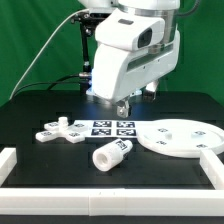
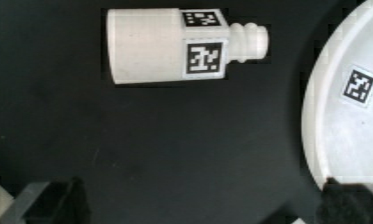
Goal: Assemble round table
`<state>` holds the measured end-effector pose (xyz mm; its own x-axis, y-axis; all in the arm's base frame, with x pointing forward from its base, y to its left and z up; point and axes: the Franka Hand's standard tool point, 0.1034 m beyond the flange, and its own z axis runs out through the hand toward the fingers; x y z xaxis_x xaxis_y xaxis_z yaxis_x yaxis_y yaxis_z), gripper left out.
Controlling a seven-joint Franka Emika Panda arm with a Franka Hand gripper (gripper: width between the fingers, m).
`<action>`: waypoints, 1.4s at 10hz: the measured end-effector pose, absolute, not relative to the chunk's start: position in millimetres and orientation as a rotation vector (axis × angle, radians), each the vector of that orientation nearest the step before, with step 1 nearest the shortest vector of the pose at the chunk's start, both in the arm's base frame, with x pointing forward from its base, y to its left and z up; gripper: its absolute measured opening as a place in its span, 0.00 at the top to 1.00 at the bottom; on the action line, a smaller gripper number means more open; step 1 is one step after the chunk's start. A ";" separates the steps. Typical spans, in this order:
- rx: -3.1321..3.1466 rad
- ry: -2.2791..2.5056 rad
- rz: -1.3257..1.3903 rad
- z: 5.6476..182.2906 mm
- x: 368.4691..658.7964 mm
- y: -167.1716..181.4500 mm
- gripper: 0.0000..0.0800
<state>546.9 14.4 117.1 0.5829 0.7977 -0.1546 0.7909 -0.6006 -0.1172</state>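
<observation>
A black tabletop (image 1: pixel 35 115) is stretching under a green backdrop, with white rails (image 1: pixel 8 165) edging it. Above it the gripper (image 1: pixel 125 108) is hanging with its jaws spread wide and nothing between them. The disc (image 1: pixel 180 137), the biggest part, is lying flat below the gripper and toward the exterior view's right, its rim curving near one finger. It is looking like the likely first grab, so the fingers should be straddling the rim squarely before closing. The marker board (image 1: pixel 112 127) is lying flat near the gripper and should be left alone. The leg (image 1: pixel 113 153) is lying on its side close below the gripper, apart from the disc; a nudge could roll it. The cross base (image 1: pixel 57 130) is resting well off toward the exterior view's left, out of the way.
</observation>
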 end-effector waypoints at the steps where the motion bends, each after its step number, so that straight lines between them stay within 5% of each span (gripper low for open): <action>1: -2.763 -1.386 0.299 116.8 546.7 14.2 0.19; 7: -2.979 -0.798 0.184 99.0 543.6 -28.0 0.19; 10: -3.055 -0.474 0.188 98.7 544.5 -20.3 0.19; 14: -3.046 0.477 0.226 74.5 547.1 -33.3 0.19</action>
